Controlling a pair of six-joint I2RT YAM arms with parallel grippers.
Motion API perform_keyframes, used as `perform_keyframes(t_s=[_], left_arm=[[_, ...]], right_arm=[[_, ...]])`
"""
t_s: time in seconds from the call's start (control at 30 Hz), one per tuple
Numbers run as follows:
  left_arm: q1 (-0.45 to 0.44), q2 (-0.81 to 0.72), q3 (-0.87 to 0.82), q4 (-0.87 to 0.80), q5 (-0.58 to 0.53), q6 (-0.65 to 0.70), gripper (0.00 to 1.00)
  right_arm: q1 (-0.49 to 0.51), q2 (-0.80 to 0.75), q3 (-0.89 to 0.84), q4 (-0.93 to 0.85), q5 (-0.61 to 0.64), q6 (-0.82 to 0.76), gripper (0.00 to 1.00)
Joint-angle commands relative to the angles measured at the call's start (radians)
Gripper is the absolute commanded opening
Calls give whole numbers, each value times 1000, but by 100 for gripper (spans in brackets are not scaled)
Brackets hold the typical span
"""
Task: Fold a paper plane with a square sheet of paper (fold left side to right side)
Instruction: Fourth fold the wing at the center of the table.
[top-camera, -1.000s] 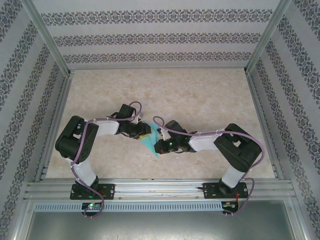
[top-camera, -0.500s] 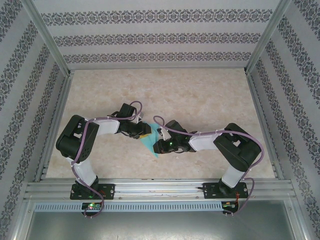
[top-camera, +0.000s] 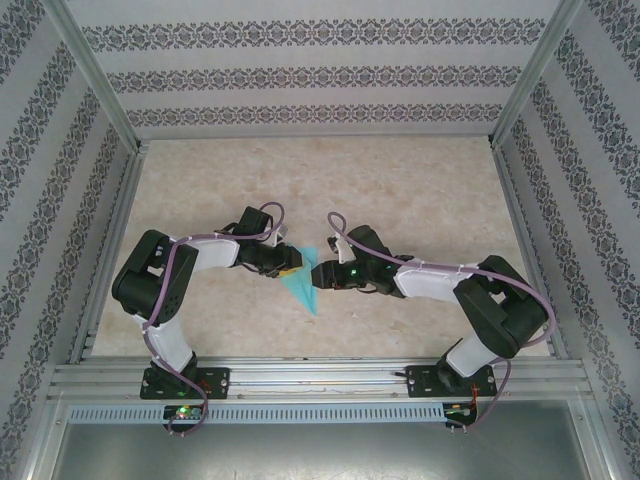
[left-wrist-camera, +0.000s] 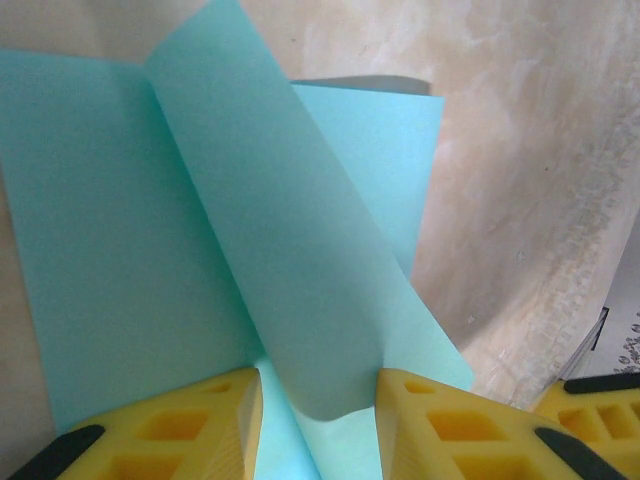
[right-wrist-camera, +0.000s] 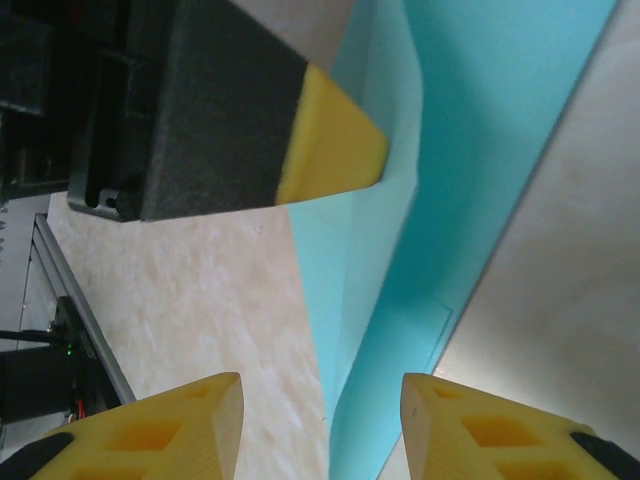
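Top: left gripper (top-camera: 290, 266) and right gripper (top-camera: 316, 273) sit nose to nose over the marble table (top-camera: 400, 190). The folded turquoise sheet (top-camera: 301, 291) lies under and between their tips, with its sharp point sticking out toward the arm bases.

Left wrist: jaws part-open, nothing pinched. A raised flap (left-wrist-camera: 290, 250) curls up in the gap between the yellow fingers (left-wrist-camera: 200, 420). Can't tell if it touches them. The rest of the sheet lies flat ahead of the tips.

Right wrist: jaws apart, gripping nothing. The sheet's edge runs ahead through the gap, clear of both fingers. The left gripper's yellow fingertip (right-wrist-camera: 330, 140) rests on the sheet further ahead.
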Motion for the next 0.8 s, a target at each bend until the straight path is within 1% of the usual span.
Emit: perform_keyframes(t_s=[0.0, 0.27, 0.33, 0.47, 0.77], left_arm=[[-10, 42, -14, -52, -90, 22, 36], [-11, 43, -14, -50, -85, 20, 36], [-11, 43, -14, -51, -85, 20, 36], [-11, 42, -12, -52, -85, 20, 36], [-11, 43, -9, -57, -88, 24, 36]], right_arm=[[3, 35, 27, 21, -23, 19, 46], [17, 141, 80, 61, -24, 45, 42], [21, 159, 87, 71, -27, 50, 39], [23, 175, 89, 76, -28, 53, 30], [19, 179, 72, 56, -5, 46, 13]])
